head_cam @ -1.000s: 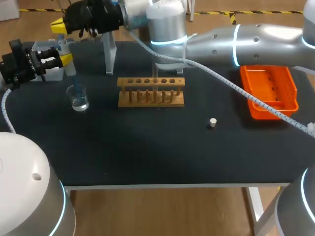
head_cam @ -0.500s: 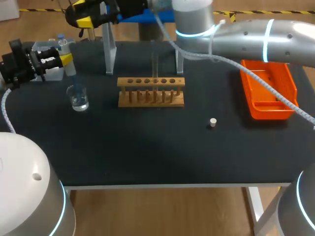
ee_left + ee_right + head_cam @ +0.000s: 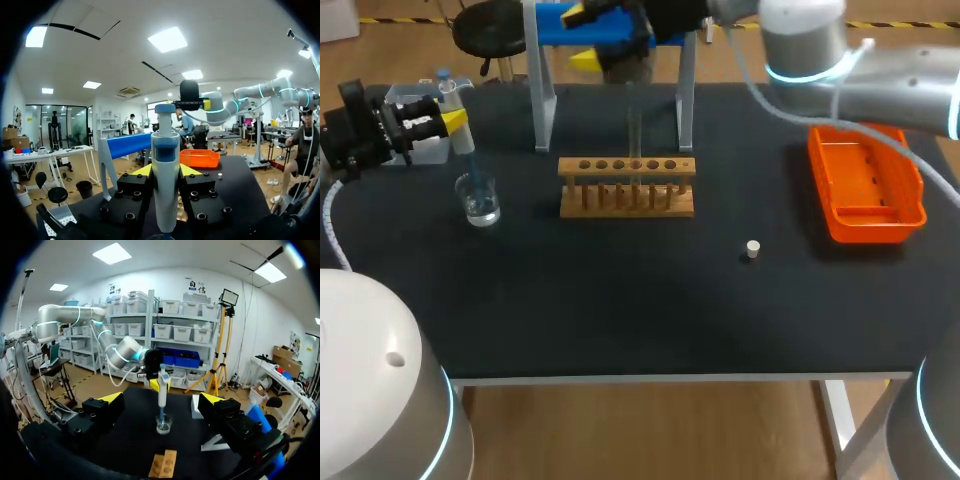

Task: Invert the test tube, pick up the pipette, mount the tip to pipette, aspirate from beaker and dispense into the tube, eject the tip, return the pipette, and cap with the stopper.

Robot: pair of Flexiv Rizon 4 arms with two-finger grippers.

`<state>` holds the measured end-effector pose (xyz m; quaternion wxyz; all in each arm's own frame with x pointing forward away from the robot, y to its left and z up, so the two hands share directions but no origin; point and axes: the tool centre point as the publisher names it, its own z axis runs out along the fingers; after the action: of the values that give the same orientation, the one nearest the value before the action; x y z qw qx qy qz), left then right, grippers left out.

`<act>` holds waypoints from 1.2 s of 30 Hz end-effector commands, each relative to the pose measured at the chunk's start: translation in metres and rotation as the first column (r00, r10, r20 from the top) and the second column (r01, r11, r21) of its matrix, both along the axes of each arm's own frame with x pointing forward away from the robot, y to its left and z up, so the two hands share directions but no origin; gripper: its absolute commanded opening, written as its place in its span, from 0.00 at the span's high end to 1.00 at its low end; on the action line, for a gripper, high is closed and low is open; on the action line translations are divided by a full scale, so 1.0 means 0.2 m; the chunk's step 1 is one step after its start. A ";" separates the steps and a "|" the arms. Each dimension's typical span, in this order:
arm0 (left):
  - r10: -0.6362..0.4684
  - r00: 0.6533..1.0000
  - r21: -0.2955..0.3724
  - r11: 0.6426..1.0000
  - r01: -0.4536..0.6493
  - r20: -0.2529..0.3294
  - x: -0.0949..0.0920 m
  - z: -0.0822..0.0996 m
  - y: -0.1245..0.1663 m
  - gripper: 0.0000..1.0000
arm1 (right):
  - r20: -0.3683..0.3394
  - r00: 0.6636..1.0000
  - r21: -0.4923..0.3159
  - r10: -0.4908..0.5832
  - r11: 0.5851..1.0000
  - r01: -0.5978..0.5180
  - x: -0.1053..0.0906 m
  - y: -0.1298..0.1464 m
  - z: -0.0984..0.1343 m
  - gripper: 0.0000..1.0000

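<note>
At the 12 o'clock edge of the tabletop (image 3: pixel 620 300), the head view partly cuts off the right end effector (image 3: pixel 582 36); its black fingers and yellow tips (image 3: pixel 585 60) show. From the left wrist, the pipette (image 3: pixel 165 190) covers only the middle of the left end effector (image 3: pixel 165 170), and its lower end is cut off (tip unseen). The tube (image 3: pixel 634 135) in the rack (image 3: pixel 627 187) is too faint to judge its fill.

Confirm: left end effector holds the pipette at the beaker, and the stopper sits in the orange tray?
Wrong on the stopper: the head view shows it lying on the bare table, apart from the orange tray. The left end effector does hold the pipette at the beaker.
</note>
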<state>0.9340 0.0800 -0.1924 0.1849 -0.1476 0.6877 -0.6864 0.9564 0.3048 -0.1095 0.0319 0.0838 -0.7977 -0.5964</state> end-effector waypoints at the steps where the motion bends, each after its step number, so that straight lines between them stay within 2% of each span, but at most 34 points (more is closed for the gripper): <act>1: -0.004 1.000 -0.001 1.000 0.004 0.000 0.00 0.00 0.01 1.00 | -0.005 0.999 0.008 -0.045 0.999 0.045 -0.02 -0.23 -0.04 0.00; 7: -0.004 1.000 -0.001 1.000 0.004 0.000 0.00 0.00 0.01 1.00 | -0.011 0.998 -0.001 -0.056 0.998 0.056 0.02 -0.36 -0.20 0.00; 14: -0.004 1.000 -0.001 1.000 0.004 0.000 0.00 0.00 0.01 1.00 | 0.008 1.000 0.004 -0.023 1.000 0.023 0.02 -0.43 -0.32 0.00; 36: -0.004 1.000 -0.001 1.000 0.004 0.000 0.00 0.00 0.01 1.00 | 0.000 1.000 -0.042 -0.008 0.999 0.008 0.06 -0.39 -0.66 0.00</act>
<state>0.9340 0.0800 -0.1924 0.1849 -0.1477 0.6877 -0.6864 0.9638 0.2222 -0.2358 0.0288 0.0785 -0.8111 -0.5789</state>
